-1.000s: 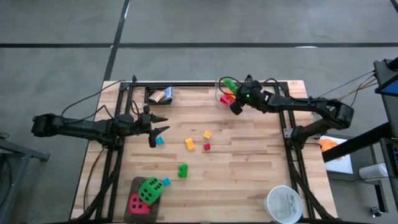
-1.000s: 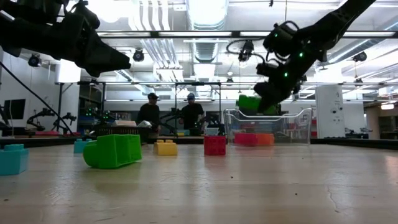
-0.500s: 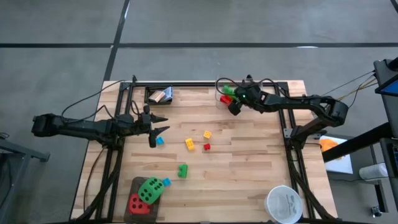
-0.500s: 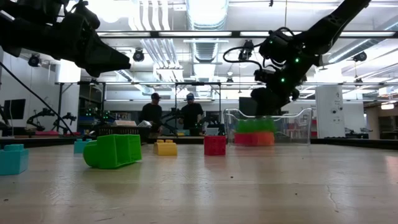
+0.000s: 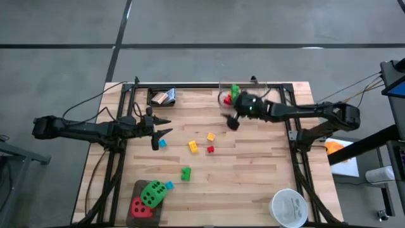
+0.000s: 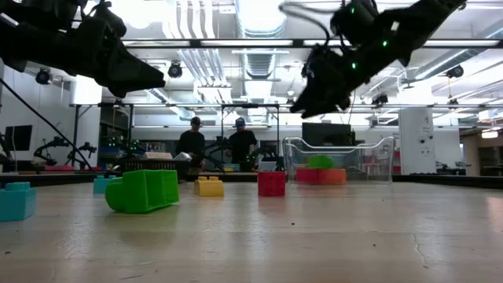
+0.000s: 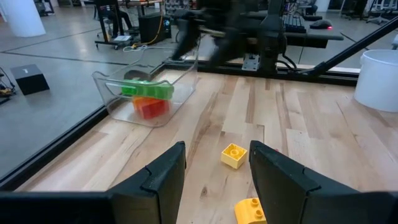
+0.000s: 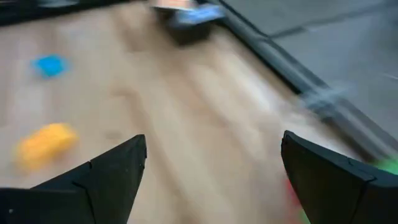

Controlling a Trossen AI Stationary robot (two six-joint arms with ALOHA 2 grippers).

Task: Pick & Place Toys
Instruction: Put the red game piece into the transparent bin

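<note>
Right hand (image 5: 231, 120): fingers spread, empty, raised above the surface just inside its far edge, beside the clear plastic tub (image 5: 223, 88).
Tub contents: green plastic brick (image 7: 147, 89) atop red and orange bricks.
Left hand (image 5: 158, 133): spread, empty, hovering near the left edge.
Loose toys mid-surface: small yellow studded brick (image 5: 193, 147), larger yellow brick (image 5: 211, 137), red brick (image 5: 211, 149). Judged light, rigid, slick; pinch across flat sides.

**Counter layout**

The tub (image 5: 235, 95) sits at the counter's (image 5: 253, 158) far edge with bricks (image 7: 147, 98) inside. The card pack (image 5: 164, 97) lies far left. Loose bricks (image 5: 201, 144) scatter mid-counter. Two dice (image 5: 146, 197) rest near left, the bowl (image 5: 289, 207) near right.
</note>
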